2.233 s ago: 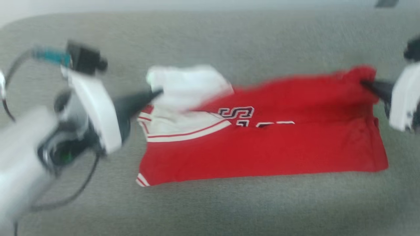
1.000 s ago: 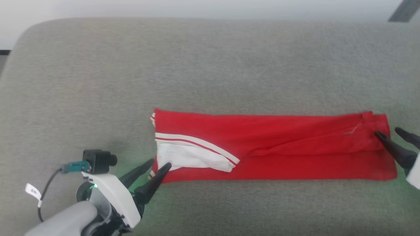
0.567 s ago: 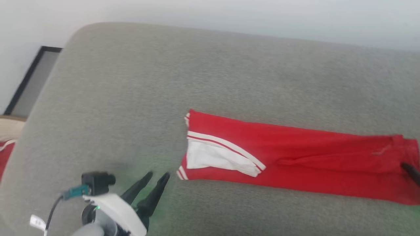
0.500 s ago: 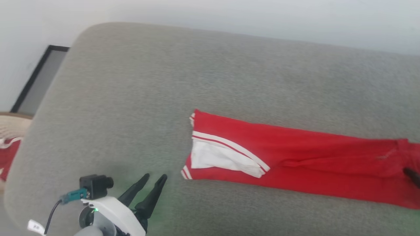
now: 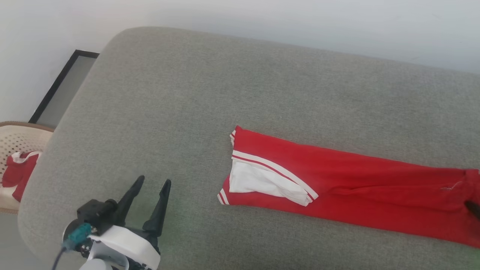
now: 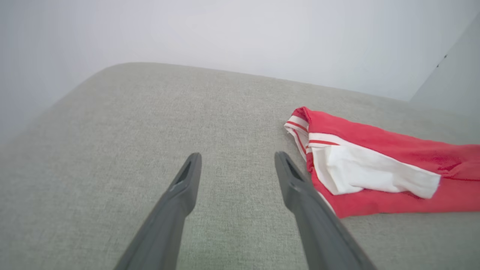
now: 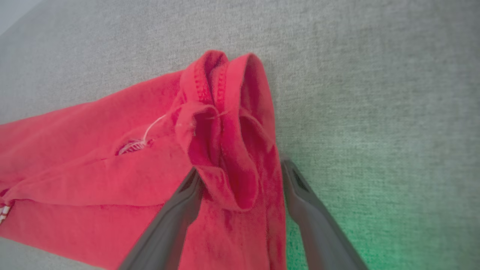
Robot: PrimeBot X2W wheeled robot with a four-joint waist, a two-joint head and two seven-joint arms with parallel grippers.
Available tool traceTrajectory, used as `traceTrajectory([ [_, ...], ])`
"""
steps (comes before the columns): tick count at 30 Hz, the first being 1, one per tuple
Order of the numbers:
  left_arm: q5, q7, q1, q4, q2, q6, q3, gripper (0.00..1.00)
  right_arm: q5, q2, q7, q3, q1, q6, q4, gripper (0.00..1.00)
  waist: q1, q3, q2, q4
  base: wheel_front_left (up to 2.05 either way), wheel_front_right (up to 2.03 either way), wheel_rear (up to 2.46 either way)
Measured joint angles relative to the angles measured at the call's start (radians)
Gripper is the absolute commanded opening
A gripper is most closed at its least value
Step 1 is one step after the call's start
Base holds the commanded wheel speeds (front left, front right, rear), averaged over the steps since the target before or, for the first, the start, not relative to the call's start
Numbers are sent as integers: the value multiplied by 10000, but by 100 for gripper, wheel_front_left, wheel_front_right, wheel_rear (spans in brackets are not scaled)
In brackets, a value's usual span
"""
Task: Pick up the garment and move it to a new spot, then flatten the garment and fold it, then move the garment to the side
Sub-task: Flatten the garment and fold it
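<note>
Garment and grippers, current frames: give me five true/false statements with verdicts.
1. The left gripper is shut on the garment. False: it is open and apart from the garment, over bare cushion.
2. The garment lies on the cushion as a long narrow strip. True.
3. The white panel is at the end nearer the right gripper. False: it is at the end nearer the left gripper.
4. The right gripper's open fingers straddle the bunched red hem at the garment's other end. True.
5. A basket past the cushion's left end holds another red-and-white cloth. True.
</note>
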Motion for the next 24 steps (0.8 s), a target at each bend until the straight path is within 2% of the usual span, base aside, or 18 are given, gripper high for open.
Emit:
traceTrajectory([
  [5,2349,-2,453,-779,-796,88,1256,100,-284,272,194,-174,-291,8,387,100,0,54,0,-86,0,0,0],
  [9,3350,-2,677,-941,-1348,33,1877,100,-577,596,385,-267,-708,19,934,100,0,104,0,-157,0,0,0],
  [10,3488,-2,724,-984,-1496,-6,2029,100,-652,690,472,-268,-815,17,1047,89,0,118,0,-173,0,0,0],
  [11,3580,-2,755,-1016,-1639,-31,2178,100,-744,792,587,-259,-913,17,1151,46,0,133,0,-190,0,0,0],
  [12,3760,-2,763,-1024,-1703,-73,2274,100,-832,855,715,-244,-1019,17,1260,16,0,149,0,-208,0,0,0],
  [13,3887,0,766,-1058,-1770,-104,2372,100,-928,907,800,-234,-1114,15,1344,0,0,170,0,-227,0,0,0],
  [18,4255,-2,825,-1429,-2109,-198,2991,100,-1200,1225,999,-299,-1465,8,1626,0,0,244,0,-340,0,0,0],
  [24,4788,-2,1001,-1597,-2105,-242,3327,100,-1331,1358,957,-677,-1606,54,1643,0,0,289,0,-660,0,0,0],
])
